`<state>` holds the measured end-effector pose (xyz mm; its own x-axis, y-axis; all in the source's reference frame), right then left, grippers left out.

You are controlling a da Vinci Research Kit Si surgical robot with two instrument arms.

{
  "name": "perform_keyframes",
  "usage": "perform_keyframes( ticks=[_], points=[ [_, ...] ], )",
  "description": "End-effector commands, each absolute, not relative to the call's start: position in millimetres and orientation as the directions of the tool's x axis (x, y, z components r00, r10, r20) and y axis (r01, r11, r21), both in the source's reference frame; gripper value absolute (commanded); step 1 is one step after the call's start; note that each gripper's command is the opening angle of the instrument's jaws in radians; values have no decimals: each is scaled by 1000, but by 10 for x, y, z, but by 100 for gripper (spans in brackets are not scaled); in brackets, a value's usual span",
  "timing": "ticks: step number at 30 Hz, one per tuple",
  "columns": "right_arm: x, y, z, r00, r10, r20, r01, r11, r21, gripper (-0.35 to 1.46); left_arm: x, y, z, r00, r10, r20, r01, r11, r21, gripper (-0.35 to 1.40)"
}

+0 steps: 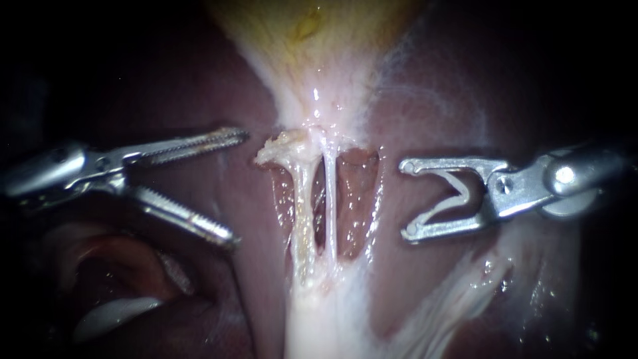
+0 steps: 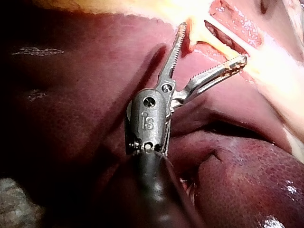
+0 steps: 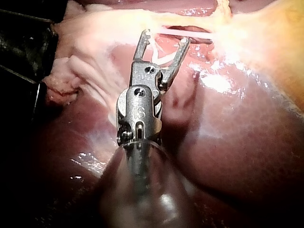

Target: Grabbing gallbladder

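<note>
The pale yellowish gallbladder (image 1: 312, 40) narrows down the middle of the endoscope view into two thin whitish tubes, a left tube (image 1: 302, 213) and a right tube (image 1: 330, 206), stretched over the dark red liver (image 1: 432, 100). My left instrument (image 1: 239, 188) has serrated jaws standing wide open just left of the tubes, holding nothing. My right instrument (image 1: 406, 199) has forked jaws, also open, with a V-shaped clip held between them, a short way right of the tubes. In the left wrist view the left instrument (image 2: 213, 42) gapes beside a frayed tissue end (image 2: 194, 35). The right instrument (image 3: 165, 37) points at the tubes (image 3: 190, 32).
A frayed knob of pale tissue (image 1: 279, 147) sits at the top of the left tube. White connective tissue (image 1: 319, 319) fans out below the tubes. A folded liver lobe (image 1: 133, 266) lies under my left instrument. A dark shape (image 3: 23, 47) stands beside my right instrument.
</note>
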<state>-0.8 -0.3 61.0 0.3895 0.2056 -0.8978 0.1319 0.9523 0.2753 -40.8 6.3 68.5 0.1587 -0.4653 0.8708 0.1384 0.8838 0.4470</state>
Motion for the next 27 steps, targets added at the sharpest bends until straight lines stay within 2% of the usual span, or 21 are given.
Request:
perform_keyframes(
  ticks=[1, 14, 21, 25, 27],
  points=[
    [-8, -3, 610, 390, 206, -898, 132, 952, 275, 50, -411, 65, 688, 158, -476, 865, 144, 878, 457, 108],
    [-8, -3, 610, 390, 206, -898, 132, 952, 275, 50, -421, 81, 722, 150, -527, 836, 184, 846, 500, 78],
    [-8, -3, 610, 390, 206, -898, 132, 952, 275, 50, -422, 82, 734, 166, -530, 832, 198, 844, 498, 51],
    [-7, -3, 610, 390, 206, -898, 132, 952, 275, 50, -422, 77, 742, 179, -526, 831, 201, 847, 493, 21],
    [-7, -3, 610, 390, 206, -898, 131, 952, 275, 50, -421, 74, 746, 190, -524, 830, 206, 848, 489, -8]
  ],
)
